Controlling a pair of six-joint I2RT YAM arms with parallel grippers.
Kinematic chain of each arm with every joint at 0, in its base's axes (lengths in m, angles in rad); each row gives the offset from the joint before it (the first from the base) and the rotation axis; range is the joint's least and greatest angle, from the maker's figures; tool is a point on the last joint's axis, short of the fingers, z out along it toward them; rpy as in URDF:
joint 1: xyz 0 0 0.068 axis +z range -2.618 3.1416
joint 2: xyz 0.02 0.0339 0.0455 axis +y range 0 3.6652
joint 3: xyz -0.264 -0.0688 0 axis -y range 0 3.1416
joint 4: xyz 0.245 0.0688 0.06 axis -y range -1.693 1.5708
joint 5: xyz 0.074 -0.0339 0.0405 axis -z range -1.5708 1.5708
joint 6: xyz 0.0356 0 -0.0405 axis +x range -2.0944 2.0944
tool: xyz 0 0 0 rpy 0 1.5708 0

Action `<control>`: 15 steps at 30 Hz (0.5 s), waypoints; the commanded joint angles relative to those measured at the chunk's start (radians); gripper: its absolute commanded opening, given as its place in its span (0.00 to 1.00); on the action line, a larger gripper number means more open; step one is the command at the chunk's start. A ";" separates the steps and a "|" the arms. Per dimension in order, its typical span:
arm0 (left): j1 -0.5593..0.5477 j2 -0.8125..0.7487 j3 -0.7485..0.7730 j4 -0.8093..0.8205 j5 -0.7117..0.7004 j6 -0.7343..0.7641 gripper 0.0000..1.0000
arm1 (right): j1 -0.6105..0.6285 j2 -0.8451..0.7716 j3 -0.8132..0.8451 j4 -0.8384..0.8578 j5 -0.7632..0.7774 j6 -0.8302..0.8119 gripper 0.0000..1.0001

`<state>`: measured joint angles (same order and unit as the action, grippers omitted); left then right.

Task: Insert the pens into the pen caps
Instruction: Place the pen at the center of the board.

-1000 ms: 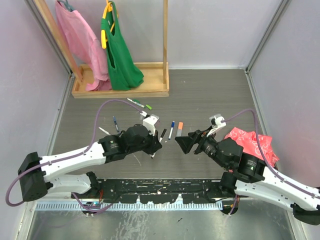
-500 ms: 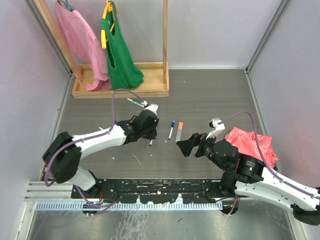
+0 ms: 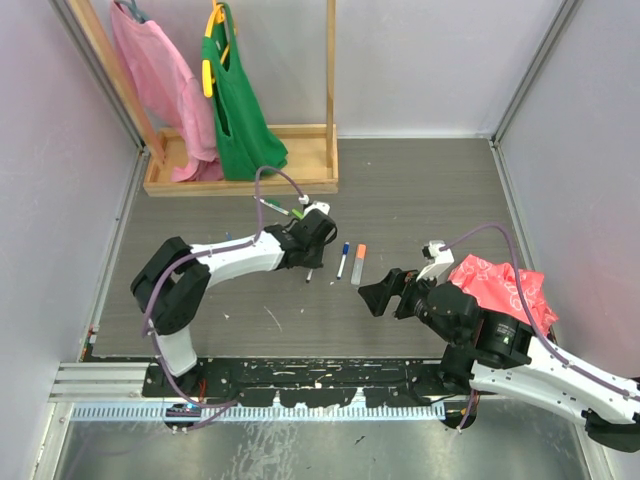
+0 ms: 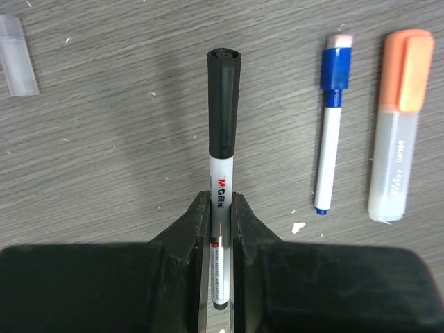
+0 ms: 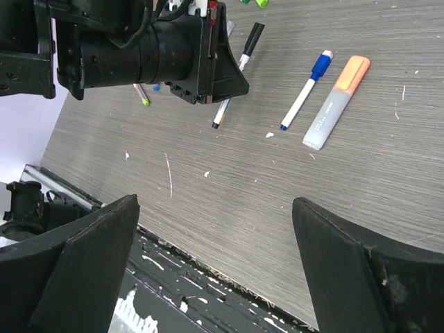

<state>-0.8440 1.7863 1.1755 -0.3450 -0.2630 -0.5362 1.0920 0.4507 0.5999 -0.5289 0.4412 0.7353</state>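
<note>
Left gripper (image 4: 220, 229) clamped on the black-capped pen (image 4: 221, 159), mid table (image 3: 420, 200). Blue-capped pen (image 4: 331, 125) and orange highlighter (image 4: 397, 139) lie just right of it, with a clear cap (image 4: 17, 59) on the other side. Right gripper (image 5: 222, 277) is spread wide and empty, on the near side of those pens.

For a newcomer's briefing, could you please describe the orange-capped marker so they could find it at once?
Look in front of the wooden clothes rack, at the middle of the grey table. The orange-capped marker lies there, right of the thin blue-capped pen; it alone is thick, with a frosted barrel.
</note>
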 commanded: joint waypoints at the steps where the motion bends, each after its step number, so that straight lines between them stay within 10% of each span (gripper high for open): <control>1: 0.007 0.027 0.067 -0.046 -0.066 0.008 0.06 | 0.002 -0.015 0.002 0.007 0.019 0.033 0.97; 15: 0.029 0.138 0.152 -0.056 -0.026 0.012 0.06 | 0.002 -0.003 -0.004 0.013 0.018 0.041 0.97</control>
<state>-0.8303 1.9129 1.2861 -0.4007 -0.2909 -0.5308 1.0920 0.4454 0.5941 -0.5468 0.4408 0.7639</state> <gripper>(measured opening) 0.113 0.968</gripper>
